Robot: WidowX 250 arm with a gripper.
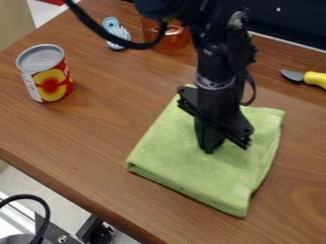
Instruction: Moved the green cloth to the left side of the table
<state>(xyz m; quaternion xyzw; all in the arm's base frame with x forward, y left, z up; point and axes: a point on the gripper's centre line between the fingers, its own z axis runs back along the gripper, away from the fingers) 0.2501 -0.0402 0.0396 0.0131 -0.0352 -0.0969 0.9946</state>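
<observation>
The folded green cloth (pixel 185 167) lies flat on the wooden table (pixel 96 138), right of the middle of the camera view. The black gripper (pixel 208 148) points down onto the middle of the cloth, its tip at or just above the fabric. The arm above it covers the cloth's upper part. Whether any fabric is pinched cannot be made out.
A can (pixel 53 81) stands at the upper left. Behind it are a blue and white brush (pixel 117 33) and an orange transparent container (pixel 170 37), partly behind the arm. A yellow-handled knife (pixel 313 79) lies at the right. The table's front edge runs diagonally at the lower left.
</observation>
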